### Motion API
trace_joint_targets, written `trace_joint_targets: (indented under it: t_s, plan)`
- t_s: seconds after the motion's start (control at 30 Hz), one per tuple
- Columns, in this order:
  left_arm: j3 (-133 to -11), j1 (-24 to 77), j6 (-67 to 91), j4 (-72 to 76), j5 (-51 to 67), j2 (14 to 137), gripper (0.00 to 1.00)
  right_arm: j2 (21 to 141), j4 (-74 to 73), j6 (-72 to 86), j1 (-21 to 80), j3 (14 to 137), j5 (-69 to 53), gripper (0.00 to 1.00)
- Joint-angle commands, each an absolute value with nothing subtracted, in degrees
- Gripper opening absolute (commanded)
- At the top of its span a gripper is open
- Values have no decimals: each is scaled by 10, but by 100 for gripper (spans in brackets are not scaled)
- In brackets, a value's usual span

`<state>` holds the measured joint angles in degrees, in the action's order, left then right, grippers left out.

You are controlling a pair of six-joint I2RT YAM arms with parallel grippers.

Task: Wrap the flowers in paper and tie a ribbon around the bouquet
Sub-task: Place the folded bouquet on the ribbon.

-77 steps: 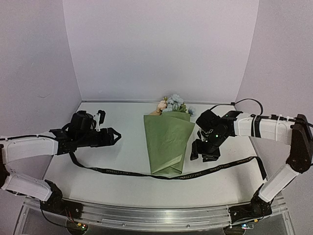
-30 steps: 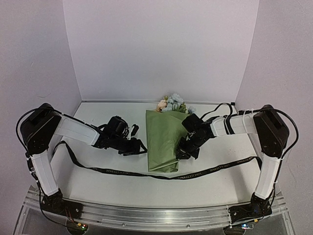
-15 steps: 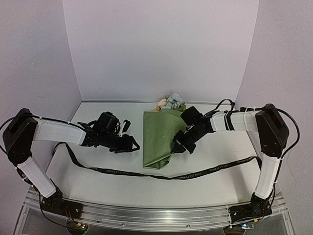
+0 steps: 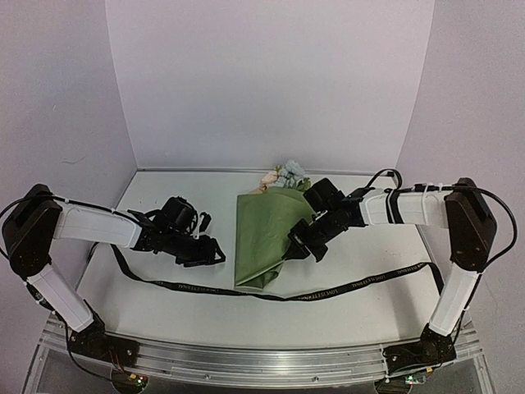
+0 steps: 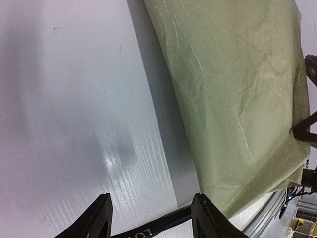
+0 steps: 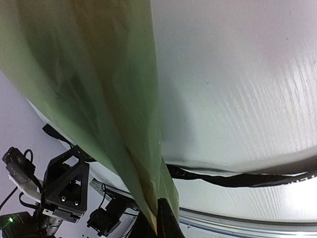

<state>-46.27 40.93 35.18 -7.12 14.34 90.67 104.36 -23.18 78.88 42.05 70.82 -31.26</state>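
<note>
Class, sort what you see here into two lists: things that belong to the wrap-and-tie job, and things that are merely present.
Belongs to the job:
flowers; olive-green paper wrapped round them; black ribbon lying across the table; right gripper, shut on the paper's edge; left gripper, open.

Merely present:
white table; metal rail at the near edge; black arm cable.

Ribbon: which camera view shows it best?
Top external: the ribbon lies almost full length across the table, just in front of the bouquet. Left wrist catches only a short lettered piece at its bottom edge; right wrist shows a stretch beyond the bouquet.
</note>
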Motion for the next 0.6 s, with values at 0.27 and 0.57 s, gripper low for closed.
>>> trace_joint_targets:
  t_s: [0.27, 0.57]
  plan:
    - [-455, 410, 406, -77, 102, 883, 57, 966, -204, 821, 490, 632, -283, 0]
    - [-442, 402, 460, -96, 17, 816, 61, 993, -136, 812, 509, 591, -256, 17]
